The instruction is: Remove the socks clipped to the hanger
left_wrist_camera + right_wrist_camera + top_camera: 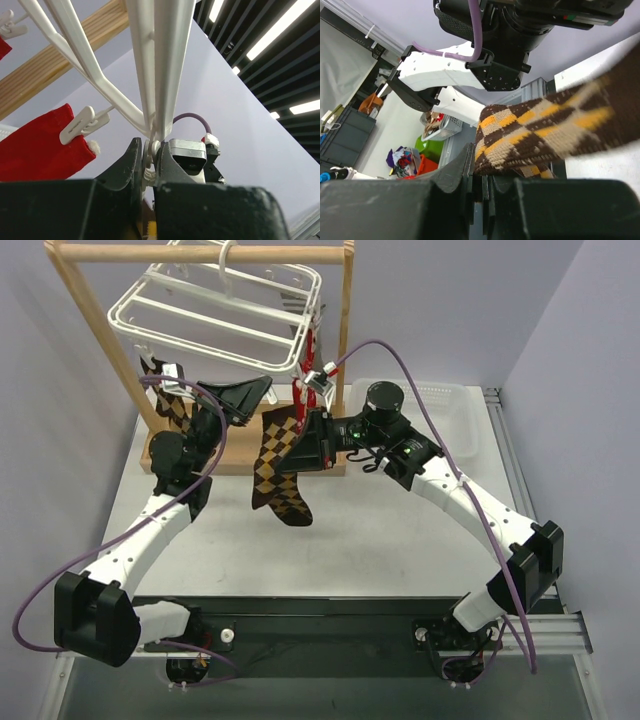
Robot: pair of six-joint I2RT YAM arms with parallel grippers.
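Fingers at left (125, 167) pinch white plastic clip (148, 173); right fingers (457, 170) clamp argyle knit sock (545, 130).

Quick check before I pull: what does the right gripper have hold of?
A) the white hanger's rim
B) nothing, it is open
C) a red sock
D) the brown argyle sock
D: in the right wrist view, the right gripper is shut with the middle of the brown argyle sock pinched in it.

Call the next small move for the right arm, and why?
Probably pull the argyle sock gently down from the hanger: right jaws grip it, left jaws pinch a white clip under the frame, likely opening it.
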